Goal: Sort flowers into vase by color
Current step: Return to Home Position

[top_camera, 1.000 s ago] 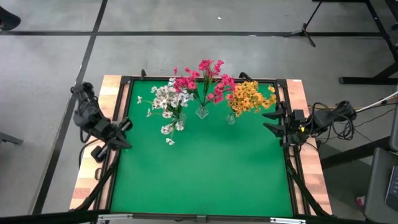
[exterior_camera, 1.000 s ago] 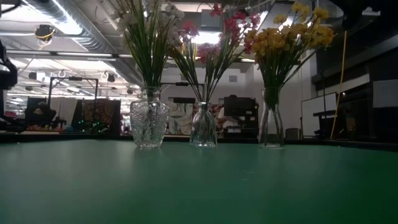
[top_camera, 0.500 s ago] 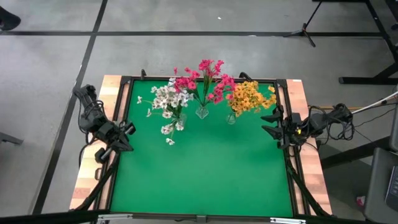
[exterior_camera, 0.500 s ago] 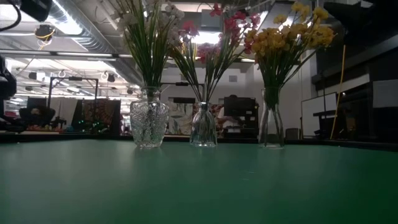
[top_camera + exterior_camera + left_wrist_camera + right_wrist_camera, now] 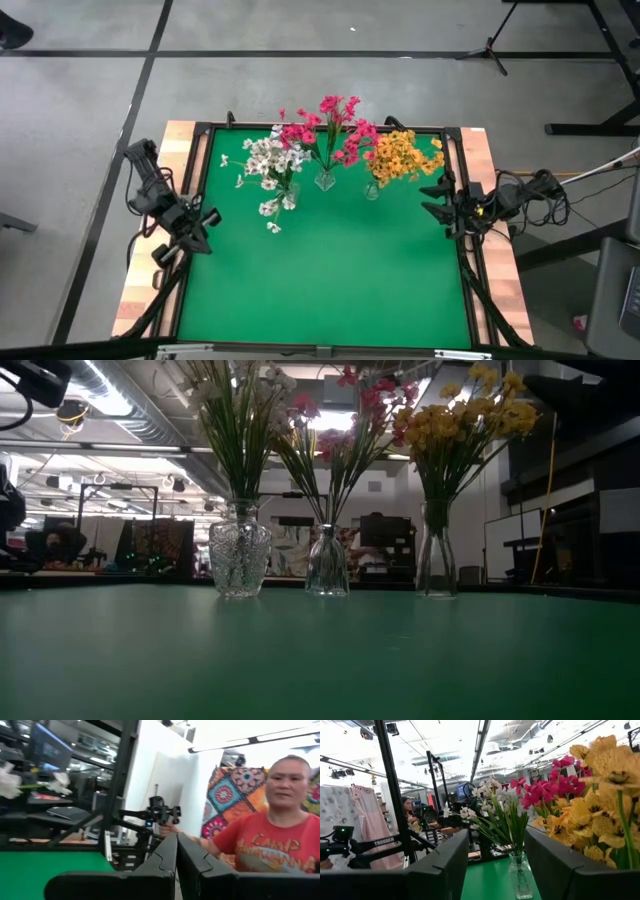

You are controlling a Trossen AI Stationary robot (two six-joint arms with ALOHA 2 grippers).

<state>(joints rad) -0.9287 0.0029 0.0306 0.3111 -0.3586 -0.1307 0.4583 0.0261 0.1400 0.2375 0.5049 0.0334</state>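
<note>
Flowers stand sorted in a row of three clear glass vases. The magenta-pink sprigs [image 5: 325, 125] are in the slim-necked centre vase [image 5: 327, 565], the white sprigs [image 5: 268, 160] in a bulbous, pebbled vase [image 5: 240, 555] just left of it, and the yellow-orange sprigs [image 5: 400, 155] in a tall smooth vase [image 5: 436, 560] just right of it. Left gripper [image 5: 205, 222], well left of the centre vase at the matte green mat's [image 5: 320, 280] edge: dark fingers pressed together, nothing held. Right gripper [image 5: 428, 197], well right of the centre vase: fingers partly open, empty.

Bright ceiling lights [image 5: 108, 398] glare behind backlit flowers [image 5: 372, 405]; the green table [image 5: 320, 660] lies dim.
</note>
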